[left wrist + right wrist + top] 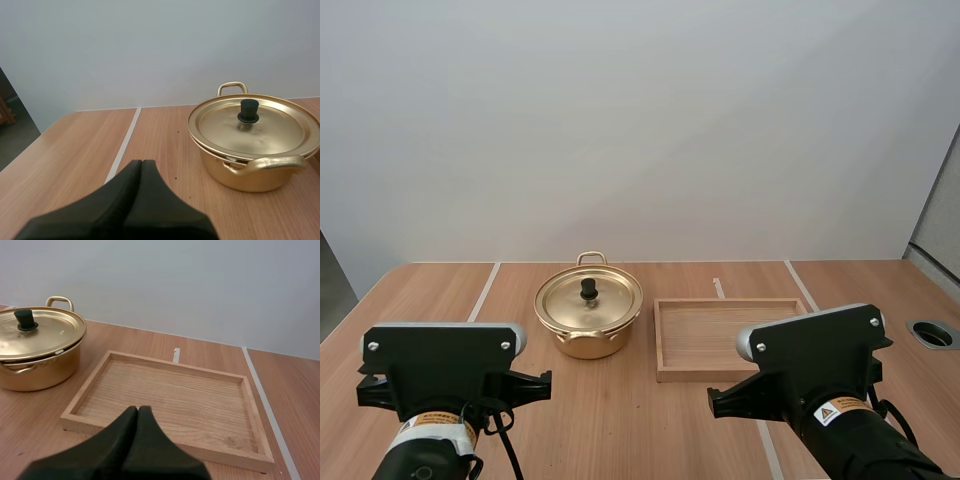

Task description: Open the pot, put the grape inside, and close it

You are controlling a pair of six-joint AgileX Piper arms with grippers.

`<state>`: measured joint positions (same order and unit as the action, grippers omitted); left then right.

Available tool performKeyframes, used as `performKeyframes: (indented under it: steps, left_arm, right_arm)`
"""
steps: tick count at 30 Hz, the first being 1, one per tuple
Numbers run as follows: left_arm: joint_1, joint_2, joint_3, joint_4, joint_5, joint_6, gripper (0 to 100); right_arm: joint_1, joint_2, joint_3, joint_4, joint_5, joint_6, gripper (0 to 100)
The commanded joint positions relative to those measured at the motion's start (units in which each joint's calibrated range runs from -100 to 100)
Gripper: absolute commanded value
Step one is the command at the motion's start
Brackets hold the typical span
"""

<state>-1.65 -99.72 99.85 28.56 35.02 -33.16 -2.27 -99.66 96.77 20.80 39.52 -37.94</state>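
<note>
Cannot see into the pot [588, 325], shut under its lid [605, 300]. Right of the pot, loses the near corner of the tray [710, 335] behind the right arm [820, 375]. In the left wrist view, clips the pot's tray-side rim at the edge; in the right wrist view, clips its side away from the tray.
</note>
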Motion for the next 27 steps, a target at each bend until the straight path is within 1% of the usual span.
performKeyframes:
  steps: [1, 4, 17, 19, 21, 23, 25, 26, 27]
  left_arm:
    - [0.12, -0.28, 0.15, -0.49, -0.88, -0.66, 0]
    - [0.11, -0.28, 0.15, -0.38, -1.01, -0.66, 0]
    - [0.25, -0.28, 0.15, -0.4, -1.07, -0.66, 0]
    - [0.96, -0.28, 0.15, -0.4, -1.26, -0.66, 0]
    - [2.22, -0.28, 0.15, -0.4, -1.84, -0.66, 0]
    - [3.4, -0.28, 0.15, -1.78, -1.84, -0.66, 0]
    - [4.16, -0.28, 0.15, -4.6, -2.6, -0.66, 0]
    - [4.38, -0.28, 0.15, -6.04, -3.6, -0.75, 0]
    - [4.45, -0.28, 0.15, -7.46, -3.83, -0.75, 0]
  right_arm:
    - [0.13, -0.34, 2.86, -1.42, -2.86, -0.42, 0]
    - [0.13, -0.34, 3.23, -2.41, -7.86, 0.0, 0]
    - [0.13, -0.34, 3.23, -3.03, -7.79, 0.0, 0]
    - [0.13, -0.34, 3.23, -3.74, -8.92, 0.0, 0]
    - [0.13, -0.34, 3.23, -4.63, -9.49, 0.34, 0]
    - [0.13, -0.34, 3.23, -7.79, -10.68, 4.81, 0]
    - [0.13, -0.34, 3.23, -15.58, -11.26, 13.25, 0]
    - [0.13, -0.34, 3.23, -18.74, -11.49, 19.1, 0]
    - [0.13, -0.34, 3.23, -21.88, -11.73, 22.88, 0]
